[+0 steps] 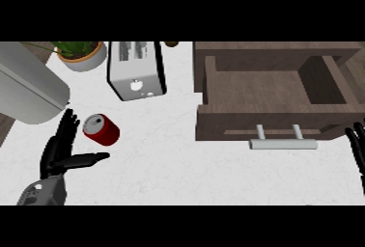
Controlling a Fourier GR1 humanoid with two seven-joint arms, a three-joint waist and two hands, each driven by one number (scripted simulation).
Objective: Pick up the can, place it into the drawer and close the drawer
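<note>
On the white, faintly speckled counter (185, 159) we see the largest thing first: a dark wood drawer (274, 103) pulled open at the right, a plain rectangular box with a flat plank floor, upright side walls and a front panel facing us. A brushed metal bar handle (282, 144) stands off that front on two short posts. Nothing lies inside the drawer that we can make out.

At the far left a big pale grey cylinder (28, 89) stands upright, smooth and matte, cut off by the view's edge. Beside it toward the middle stands a silver toaster (135, 70) with dark sides, a small knob on its near face and two bread slots on top. A white pot with a green plant (80, 54) sits at the back between those two.

The can (100, 129) is red with a silver lid, standing upright on the counter left of centre, well apart from the drawer. We read no writing on it.

Our left hand (61, 154) is just beside the can, fingers straight and pointing away, thumb out to the right below the can, holding nothing. Our right hand (357, 144) rests at the view's right edge, fingers up and straight.

Between can and drawer the counter is bare, and a wide strip runs bare along the near side too.
</note>
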